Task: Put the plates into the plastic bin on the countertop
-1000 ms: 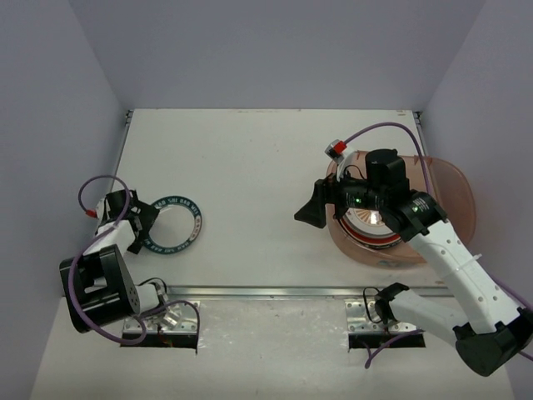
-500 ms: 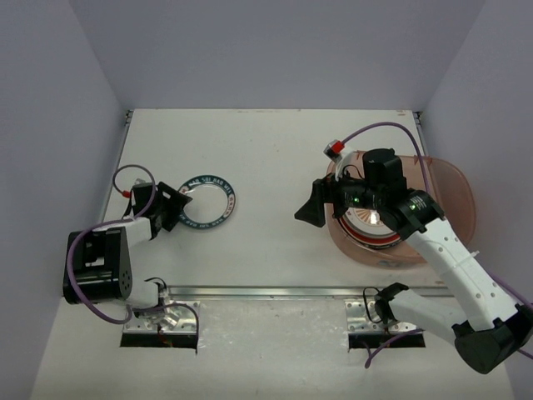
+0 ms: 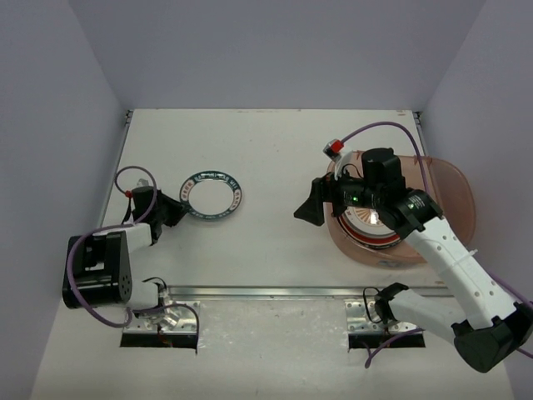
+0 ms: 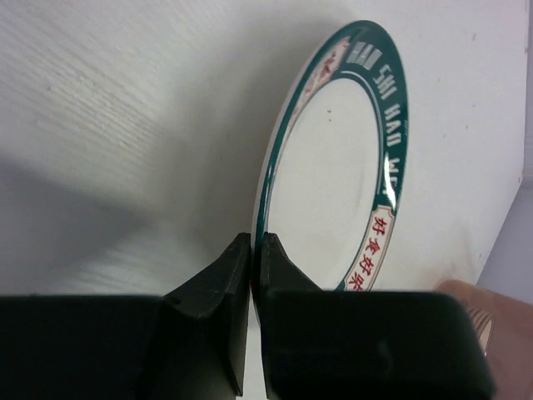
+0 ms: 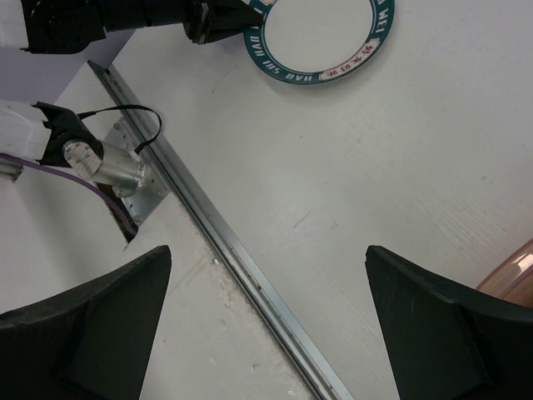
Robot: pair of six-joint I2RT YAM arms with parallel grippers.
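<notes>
Now left gripper [image 3: 172, 208] is clamped on the teal-rimmed plate [image 3: 212, 197], near rim between its fingertips. A second ago the jaws stood wide and the plate lay further left on the countertop [image 3: 275, 150]. Right gripper [image 3: 312, 204] is wide open and empty, beside the plastic bin [image 3: 454, 187].

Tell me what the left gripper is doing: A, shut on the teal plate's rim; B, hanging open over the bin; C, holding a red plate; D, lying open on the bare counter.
A: in the left wrist view the left gripper pinches the near rim of the teal plate.
</notes>
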